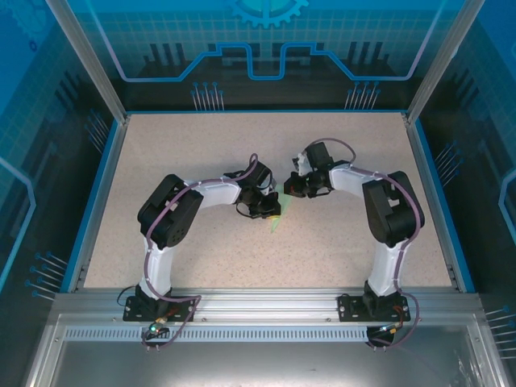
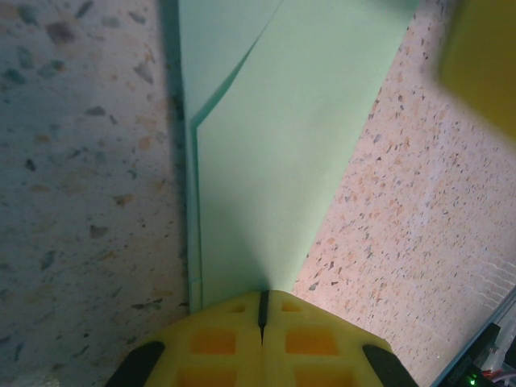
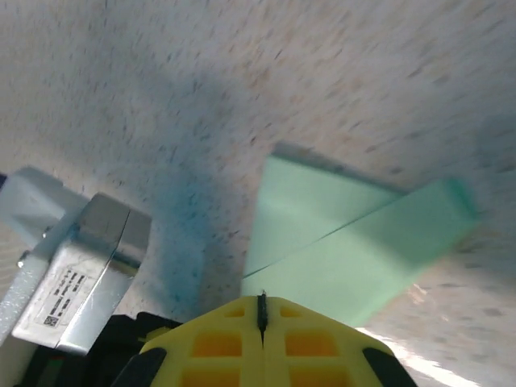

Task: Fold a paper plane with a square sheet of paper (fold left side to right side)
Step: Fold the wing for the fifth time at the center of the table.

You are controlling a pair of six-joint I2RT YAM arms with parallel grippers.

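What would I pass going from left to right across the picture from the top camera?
Left arm → left pincer, shut, with the green paper peeking out beneath it → right pincer, shut → right arm.

Work surface: a speckled beige tabletop (image 1: 242, 258), bordered on its left, far and right sides by narrow blue edging (image 1: 97, 197). A left aluminium post (image 1: 90, 60) and a right aluminium post (image 1: 443, 60) rise slanting from the far corners. Behind them stands a blue back panel (image 1: 266, 48) printed with grid lines and a gear motif (image 1: 268, 10). A ribbed aluminium rail (image 1: 266, 302) runs along the near edge, with a grey metal sheet (image 1: 242, 363) in front of it.
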